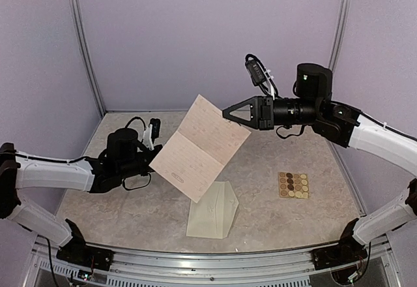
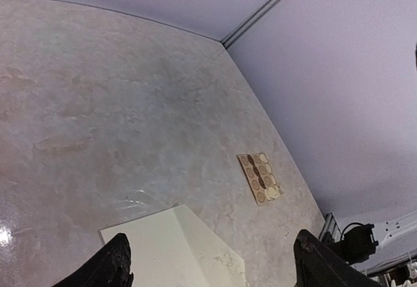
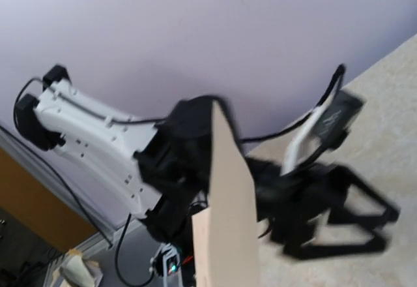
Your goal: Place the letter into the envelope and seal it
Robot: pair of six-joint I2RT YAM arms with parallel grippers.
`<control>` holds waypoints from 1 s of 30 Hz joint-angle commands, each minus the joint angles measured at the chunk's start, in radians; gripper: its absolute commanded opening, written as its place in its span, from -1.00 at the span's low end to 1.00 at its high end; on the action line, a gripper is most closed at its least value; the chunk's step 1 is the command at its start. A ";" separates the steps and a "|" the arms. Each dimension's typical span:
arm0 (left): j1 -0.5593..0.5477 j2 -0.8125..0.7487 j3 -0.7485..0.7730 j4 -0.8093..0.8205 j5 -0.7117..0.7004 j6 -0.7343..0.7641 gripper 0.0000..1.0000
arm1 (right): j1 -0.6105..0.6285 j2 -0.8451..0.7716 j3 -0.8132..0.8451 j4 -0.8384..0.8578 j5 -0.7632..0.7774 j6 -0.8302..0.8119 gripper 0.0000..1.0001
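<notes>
No text, number or brand can be read in any view. The pinkish-beige folded paper sheet (image 1: 199, 147) at the middle of the top view carries faint rows of handwriting across both halves, too small and blurred to make out. A small dark mark sits near its lower edge, at about seven o'clock on the sheet, and is just as illegible. At four o'clock from it, the small yellow-tan sheet of round brown and cream stickers (image 1: 294, 184) shows nothing legible.
</notes>
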State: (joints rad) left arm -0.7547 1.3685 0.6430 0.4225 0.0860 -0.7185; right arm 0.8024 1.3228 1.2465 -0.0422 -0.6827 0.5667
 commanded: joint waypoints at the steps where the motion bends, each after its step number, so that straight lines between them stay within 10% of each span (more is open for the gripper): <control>1: -0.072 -0.091 -0.026 0.176 0.155 0.068 0.63 | 0.004 -0.036 -0.061 0.141 0.042 0.042 -1.00; 30: -0.262 -0.202 -0.010 0.359 0.268 0.059 0.68 | 0.008 -0.099 -0.193 0.340 0.093 0.145 -1.00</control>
State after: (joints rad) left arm -0.9977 1.1839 0.6231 0.7265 0.3298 -0.6754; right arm 0.8032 1.2335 1.0630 0.2615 -0.6010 0.7017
